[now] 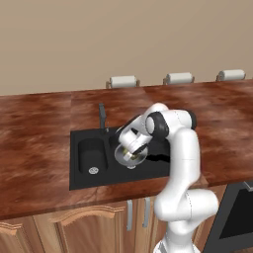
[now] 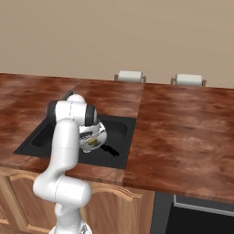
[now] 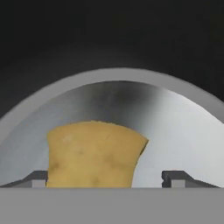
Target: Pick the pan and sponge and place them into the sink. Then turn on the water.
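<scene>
The silver-grey pan [image 1: 123,156] [image 2: 86,145] [image 3: 175,127] lies in the larger basin of the black sink [image 1: 89,180] [image 2: 119,132], its black handle [image 1: 159,158] [image 2: 110,151] pointing right. The yellow sponge [image 3: 94,155] [image 2: 93,142] rests inside the pan. My gripper [image 3: 106,180] [image 1: 131,149] hangs just above the pan, open. The sponge lies between its fingertips [image 3: 37,178], close against the left one and well apart from the right one. The dark faucet [image 1: 102,117] stands behind the small basin. The water is out of view.
Brown wooden counter [image 1: 34,148] surrounds the sink. Three white-backed stools stand behind the back edge. Cabinet doors [image 1: 89,230] are below, and a dark oven [image 1: 237,217] is at the lower right.
</scene>
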{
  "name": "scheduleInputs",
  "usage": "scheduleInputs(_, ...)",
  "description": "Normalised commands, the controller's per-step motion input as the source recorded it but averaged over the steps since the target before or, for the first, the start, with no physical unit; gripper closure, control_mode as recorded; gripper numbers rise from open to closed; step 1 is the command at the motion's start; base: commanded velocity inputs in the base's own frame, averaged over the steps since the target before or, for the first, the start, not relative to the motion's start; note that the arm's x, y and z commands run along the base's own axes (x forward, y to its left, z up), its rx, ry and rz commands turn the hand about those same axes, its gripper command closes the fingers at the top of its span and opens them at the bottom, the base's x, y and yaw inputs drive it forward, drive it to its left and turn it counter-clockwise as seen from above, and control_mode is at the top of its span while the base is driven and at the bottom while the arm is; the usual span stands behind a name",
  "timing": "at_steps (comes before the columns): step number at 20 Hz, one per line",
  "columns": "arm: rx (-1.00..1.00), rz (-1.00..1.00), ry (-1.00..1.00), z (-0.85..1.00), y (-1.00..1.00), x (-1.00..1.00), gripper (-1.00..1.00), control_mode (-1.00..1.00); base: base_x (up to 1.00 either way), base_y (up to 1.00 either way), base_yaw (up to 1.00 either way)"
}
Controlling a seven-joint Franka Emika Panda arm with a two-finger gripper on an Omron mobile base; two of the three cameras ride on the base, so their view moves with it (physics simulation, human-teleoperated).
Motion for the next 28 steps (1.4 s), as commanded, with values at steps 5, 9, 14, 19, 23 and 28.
scheduleInputs(5, -0.06, 0.02, -0.06, -0.58, 0.1, -0.02, -1.0, -1.0, 0.0, 0.0, 0.0)
scheduleInputs(9, -0.01, 0.02, -0.09, -0.04, -0.01, -0.1, -1.0, -1.0, 0.0, 0.0, 0.0)
scheduleInputs(14, 0.04, 0.02, -0.03, 0.3, 0.0, -0.13, -1.0, -1.0, 0.0, 0.0, 0.0)
scheduleInputs(19, 0.03, 0.0, -0.02, 0.34, -0.01, -0.18, -1.0, -1.0, 0.0, 0.0, 0.0)
scheduleInputs(23, 0.08, 0.0, -0.1, 0.37, -0.02, -0.23, -1.0, -1.0, 0.0, 0.0, 0.0)
scheduleInputs(28, 0.11, 0.0, -0.12, 0.33, 0.0, -0.26, -1.0, -1.0, 0.0, 0.0, 0.0)
